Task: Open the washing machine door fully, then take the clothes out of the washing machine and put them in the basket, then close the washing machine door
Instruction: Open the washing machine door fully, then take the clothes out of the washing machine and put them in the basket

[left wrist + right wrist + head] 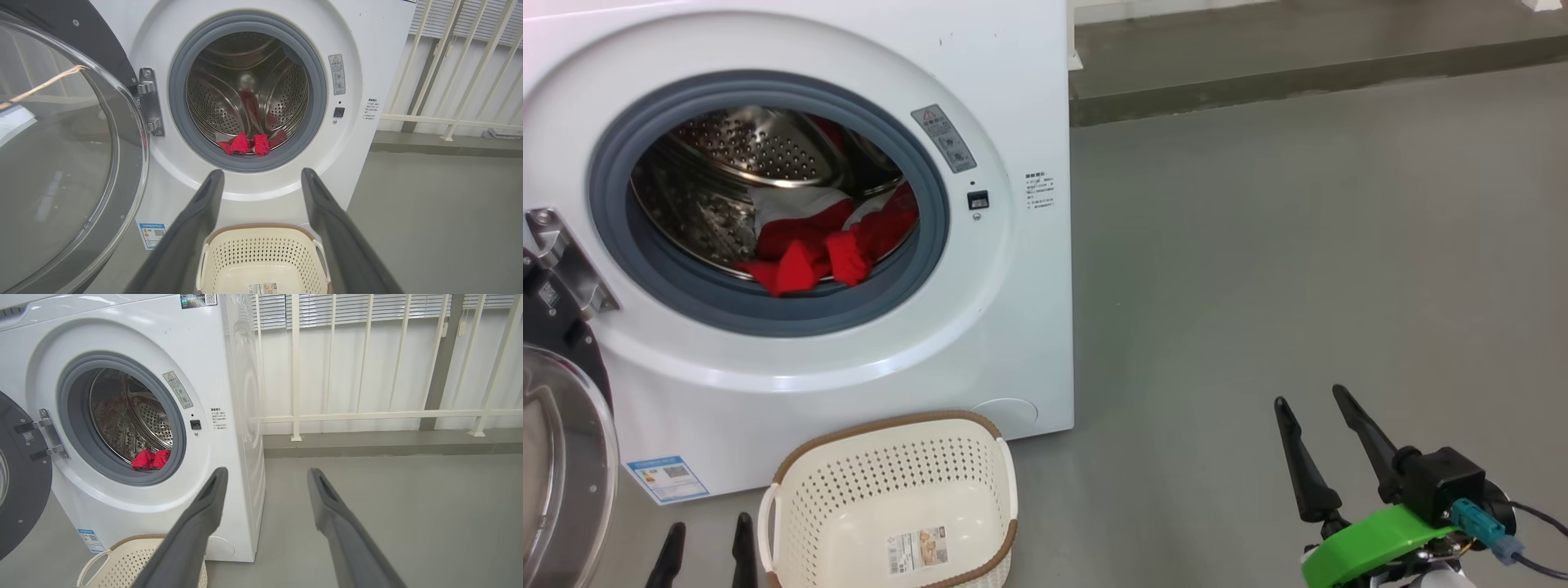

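Left fingers (pixel 192 237) and right fingers (pixel 196 526) wide, nothing held

Both pairs stand spread apart with bare gaps between them, touching nothing. The left pair points at the washing machine (pixel 1013 343), with the basket (pixel 882 423) just beside it. The right pair hangs off to the side over the floor (pixel 1298 245). The washing machine door (pixel 61 163) is swung out on its hinge (pixel 149 102) to my left, so I judge the first step done and the drum (pixel 735 147) free to reach.

The clothes (pixel 800 261) lie in a red heap with white patches at the bottom of the drum, the front folds resting at the grey rubber ring (pixel 768 314). I expect them to be soft, light and limp: they will sag and trail when lifted, and one pinch may bring only one garment. The bunched red fold nearest the opening looks like the best hold, taken deep so the cloth cannot slip out. A trailing end could drag on the ring. The basket sits on the floor just before the machine, below the opening.
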Tool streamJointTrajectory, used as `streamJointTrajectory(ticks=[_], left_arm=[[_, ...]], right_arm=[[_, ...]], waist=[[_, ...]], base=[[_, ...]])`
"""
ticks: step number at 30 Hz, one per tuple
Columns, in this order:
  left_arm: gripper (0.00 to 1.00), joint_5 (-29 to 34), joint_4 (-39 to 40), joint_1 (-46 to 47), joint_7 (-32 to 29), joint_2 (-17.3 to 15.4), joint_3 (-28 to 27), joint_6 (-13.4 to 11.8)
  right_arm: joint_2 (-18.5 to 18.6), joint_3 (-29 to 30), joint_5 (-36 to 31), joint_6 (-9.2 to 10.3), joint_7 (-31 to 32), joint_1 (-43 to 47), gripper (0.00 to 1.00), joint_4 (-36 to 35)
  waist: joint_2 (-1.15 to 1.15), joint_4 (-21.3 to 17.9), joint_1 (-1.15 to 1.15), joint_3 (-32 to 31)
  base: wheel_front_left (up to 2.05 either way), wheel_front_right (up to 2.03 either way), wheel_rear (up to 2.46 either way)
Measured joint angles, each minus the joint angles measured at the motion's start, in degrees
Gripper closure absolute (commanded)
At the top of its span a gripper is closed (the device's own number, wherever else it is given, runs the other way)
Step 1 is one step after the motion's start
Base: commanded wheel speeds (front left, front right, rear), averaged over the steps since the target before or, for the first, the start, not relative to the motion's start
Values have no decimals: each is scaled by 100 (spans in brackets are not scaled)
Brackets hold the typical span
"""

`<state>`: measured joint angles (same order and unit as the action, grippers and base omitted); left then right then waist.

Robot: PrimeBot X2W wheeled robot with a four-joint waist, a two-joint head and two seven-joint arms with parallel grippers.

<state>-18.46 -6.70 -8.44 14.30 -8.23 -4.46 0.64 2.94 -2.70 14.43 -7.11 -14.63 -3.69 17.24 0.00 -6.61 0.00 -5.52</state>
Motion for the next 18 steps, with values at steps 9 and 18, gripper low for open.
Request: streamJointTrajectory(ticks=[9, 18], left_arm=[[0, 265, -91, -12, 0, 183, -231, 245], [0, 448, -174, -12, 0, 255, -442, 343]], right_arm=[[-3, -45, -142, 0, 0, 74, 0, 1], [-4, -48, -69, 0, 0, 119, 0, -10]], waist=[[0, -2, 0, -5], [0, 41, 0, -2]], base=[[0, 0, 0], [0, 0, 0]])
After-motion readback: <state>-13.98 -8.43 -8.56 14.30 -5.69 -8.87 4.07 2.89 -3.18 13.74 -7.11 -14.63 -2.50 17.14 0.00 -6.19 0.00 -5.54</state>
